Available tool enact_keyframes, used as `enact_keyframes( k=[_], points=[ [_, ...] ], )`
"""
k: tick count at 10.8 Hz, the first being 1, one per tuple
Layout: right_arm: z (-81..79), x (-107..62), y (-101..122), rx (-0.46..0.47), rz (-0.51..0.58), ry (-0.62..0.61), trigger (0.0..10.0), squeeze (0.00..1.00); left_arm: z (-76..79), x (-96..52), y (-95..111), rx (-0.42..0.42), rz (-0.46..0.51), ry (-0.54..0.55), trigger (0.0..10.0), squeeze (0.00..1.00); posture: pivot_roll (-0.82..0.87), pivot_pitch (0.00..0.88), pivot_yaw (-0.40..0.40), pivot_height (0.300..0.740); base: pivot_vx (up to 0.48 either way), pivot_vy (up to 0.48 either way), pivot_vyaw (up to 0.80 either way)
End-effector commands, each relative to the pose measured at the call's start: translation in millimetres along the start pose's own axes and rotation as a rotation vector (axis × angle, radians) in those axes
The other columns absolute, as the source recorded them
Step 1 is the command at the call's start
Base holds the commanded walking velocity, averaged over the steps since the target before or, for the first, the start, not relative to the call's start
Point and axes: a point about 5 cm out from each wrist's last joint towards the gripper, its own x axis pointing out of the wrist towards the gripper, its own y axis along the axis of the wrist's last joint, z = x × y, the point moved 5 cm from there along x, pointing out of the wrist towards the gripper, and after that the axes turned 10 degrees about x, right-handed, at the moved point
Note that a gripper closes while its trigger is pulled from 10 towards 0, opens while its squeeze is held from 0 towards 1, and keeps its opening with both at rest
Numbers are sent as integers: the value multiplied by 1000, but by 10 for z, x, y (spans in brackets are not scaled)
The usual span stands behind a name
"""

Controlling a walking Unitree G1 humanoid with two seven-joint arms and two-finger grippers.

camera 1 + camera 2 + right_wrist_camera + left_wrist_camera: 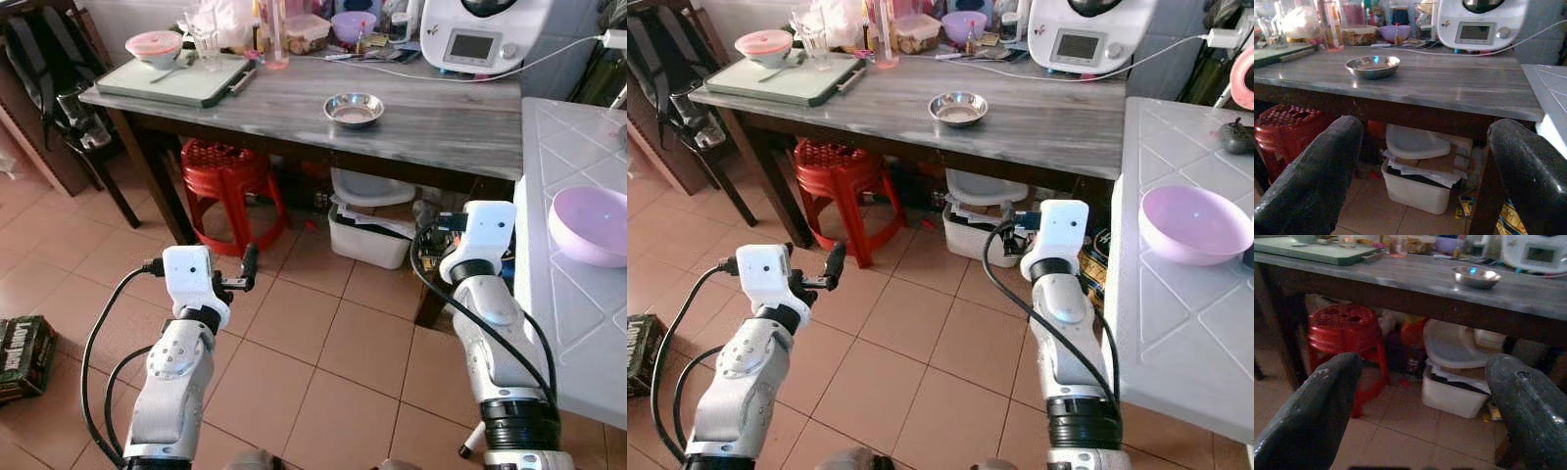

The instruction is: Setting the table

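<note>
A steel bowl (354, 110) sits alone in the middle of the grey wooden table (431, 127). At the table's far left a green tray (171, 80) carries a pink bowl (154, 44) and drinking glasses (201, 34). A purple bowl (591, 225) rests on the white plastic table (568, 323) to my right. Both arms are raised over the floor, short of the table. My left gripper (1420, 396) is open and holds nothing, pointing toward the red stool. My right gripper (1422, 161) is open too, aimed at the table's front edge below the steel bowl.
A white kitchen appliance (480, 34), its cable, jars and a second purple bowl (353, 24) crowd the table's back. Under the table stand a red stool (223, 166) and a white bin (370, 235). A dark chair with a bag (44, 69) stands at left.
</note>
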Motion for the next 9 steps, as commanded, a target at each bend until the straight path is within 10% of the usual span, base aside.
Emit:
enact_keyframes(
  k=[1, 9],
  points=[
    [-28, 8, 82, 9, 28, 10, 10000, 0, 10, -3, 101, 0, 39, -17, 10000, 0, 22, 33, 54, 740, 0, 0, -800],
    [-104, -99, 100, -30, 55, 35, 10000, 0, 60, -46, 247, 24, 76, -40, 10000, 0, 26, 46, 61, 740, 0, -76, -800]
  ],
)
